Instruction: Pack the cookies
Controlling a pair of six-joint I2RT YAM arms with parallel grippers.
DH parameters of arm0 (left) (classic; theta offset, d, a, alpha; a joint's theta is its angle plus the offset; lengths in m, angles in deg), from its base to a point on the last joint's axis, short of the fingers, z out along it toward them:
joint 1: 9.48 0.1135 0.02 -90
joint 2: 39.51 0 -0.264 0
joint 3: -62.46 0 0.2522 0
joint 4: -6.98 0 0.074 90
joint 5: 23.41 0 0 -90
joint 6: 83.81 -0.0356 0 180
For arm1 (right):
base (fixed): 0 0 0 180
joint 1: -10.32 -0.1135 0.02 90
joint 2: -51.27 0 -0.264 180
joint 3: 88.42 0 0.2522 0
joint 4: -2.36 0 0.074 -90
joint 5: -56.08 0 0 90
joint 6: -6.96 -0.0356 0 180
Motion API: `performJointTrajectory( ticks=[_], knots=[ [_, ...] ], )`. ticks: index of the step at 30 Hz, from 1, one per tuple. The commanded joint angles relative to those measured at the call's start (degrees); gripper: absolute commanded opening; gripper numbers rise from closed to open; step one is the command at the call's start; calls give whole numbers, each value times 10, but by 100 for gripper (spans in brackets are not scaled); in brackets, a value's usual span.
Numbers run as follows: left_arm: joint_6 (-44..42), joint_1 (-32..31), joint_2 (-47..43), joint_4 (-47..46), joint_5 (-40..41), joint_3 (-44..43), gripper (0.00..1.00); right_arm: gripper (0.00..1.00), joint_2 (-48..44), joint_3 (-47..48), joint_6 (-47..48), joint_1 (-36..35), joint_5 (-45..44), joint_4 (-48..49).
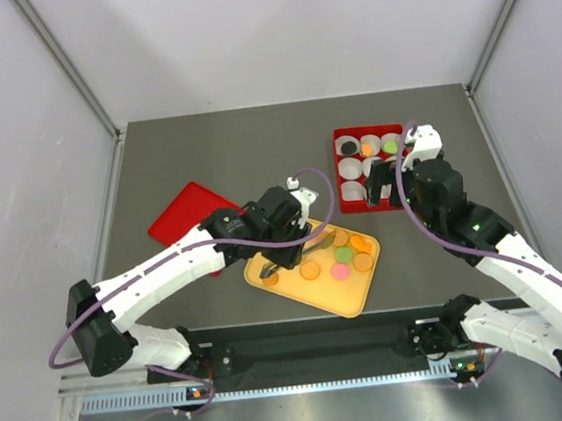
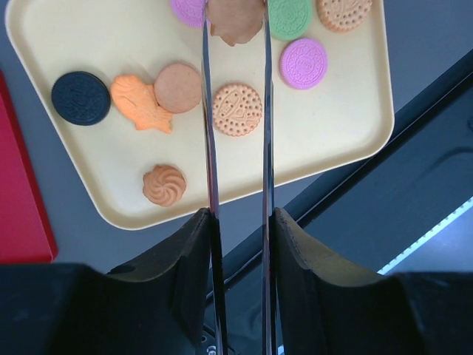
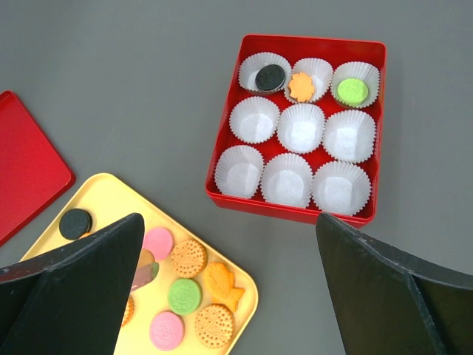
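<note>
While left tool (image 2: 235, 10) pinches a cookie (image 2: 235, 28) over the tray (image 2: 325, 148), right tool (image 3: 229, 222) gapes empty; box (image 3: 318, 40) holds three.

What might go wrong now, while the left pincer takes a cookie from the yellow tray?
1. The left pincer seems to hold the tan cookie only by its edges, at the very tips; it may slip out.
2. The right pincer hangs open over the red box, so the arms may collide when the cookie is carried there.
</note>
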Motion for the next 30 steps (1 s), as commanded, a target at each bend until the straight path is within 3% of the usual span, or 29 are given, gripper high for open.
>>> performJointTrajectory(
  ticks=[1, 8, 15, 23, 30],
  knots=[
    [-11, -2, -26, 6, 17, -43, 39, 100, -15, 7, 0, -3, -5, 15],
    [-10, -2, 20, -42, 57, -107, 40, 100, -29, 12, 1, -3, -12, 5],
    [-20, 9, 155, -117, 105, -226, 40, 100, -52, 4, -1, -2, -28, -8],
    [-29, 41, 340, -111, 122, -408, 40, 100, -77, 9, 4, -1, -32, -25],
    [-30, 51, 402, -92, 131, -465, 40, 100, -89, 7, 7, -2, -35, -34]
  ],
)
